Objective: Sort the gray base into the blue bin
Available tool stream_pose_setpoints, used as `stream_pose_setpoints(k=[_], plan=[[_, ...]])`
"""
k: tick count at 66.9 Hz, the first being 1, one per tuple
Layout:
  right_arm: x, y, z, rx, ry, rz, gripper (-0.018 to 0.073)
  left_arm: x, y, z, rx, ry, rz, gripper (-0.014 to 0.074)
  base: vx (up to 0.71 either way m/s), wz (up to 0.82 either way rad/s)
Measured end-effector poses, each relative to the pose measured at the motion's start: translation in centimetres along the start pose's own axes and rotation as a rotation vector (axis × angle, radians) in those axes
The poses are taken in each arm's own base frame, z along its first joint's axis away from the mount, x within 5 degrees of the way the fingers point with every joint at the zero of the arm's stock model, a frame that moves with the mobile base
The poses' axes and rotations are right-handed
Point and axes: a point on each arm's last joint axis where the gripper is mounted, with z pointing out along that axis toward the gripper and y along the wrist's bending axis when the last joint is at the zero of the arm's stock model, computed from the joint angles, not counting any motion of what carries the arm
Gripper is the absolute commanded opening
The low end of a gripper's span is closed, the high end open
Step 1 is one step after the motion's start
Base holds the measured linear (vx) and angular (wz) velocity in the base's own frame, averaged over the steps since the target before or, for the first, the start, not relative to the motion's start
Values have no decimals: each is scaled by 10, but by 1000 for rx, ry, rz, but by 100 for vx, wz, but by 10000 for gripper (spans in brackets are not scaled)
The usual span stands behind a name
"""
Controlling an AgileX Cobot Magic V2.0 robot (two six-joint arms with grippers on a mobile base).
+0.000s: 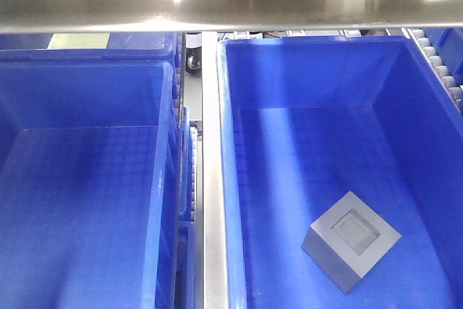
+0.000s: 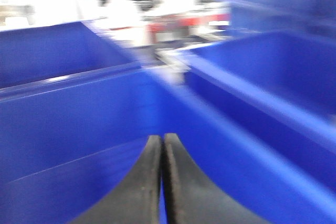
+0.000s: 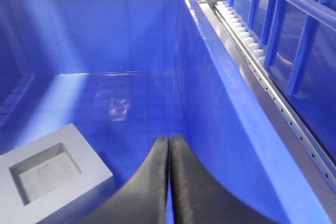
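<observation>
Overhead, the front view shows the gray base (image 1: 351,250) resting on the floor of the blue bin (image 1: 231,150) at lower right, recess facing up; a second bin (image 1: 87,99) fills the left. Left wrist view, blurred: the left gripper (image 2: 161,145) is closed on nothing, above bin walls. Right wrist view: the right gripper (image 3: 169,145) is closed and empty, with the gray base (image 3: 50,174) at lower left, apart from it.

Left wrist view blurred throughout, gray base (image 3: 50,174) out of frame, blue bin (image 1: 230,142) cut off at right and bottom
</observation>
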Motion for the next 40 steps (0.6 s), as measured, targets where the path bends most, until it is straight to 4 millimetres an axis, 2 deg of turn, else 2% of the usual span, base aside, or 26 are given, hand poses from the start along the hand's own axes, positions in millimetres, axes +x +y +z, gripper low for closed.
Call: stream_pose_setpoints(k=[15, 29, 40], plan=[[0, 0, 0, 0, 1, 0, -5, 37, 11, 8, -235, 85, 53, -7, 0, 0], [0, 0, 0, 0, 1, 0, -5, 73, 15, 16, -287, 95, 57, -7, 0, 0], [0, 0, 0, 0, 1, 0, -5, 78, 15, 17, -287, 89, 59, -7, 0, 0]])
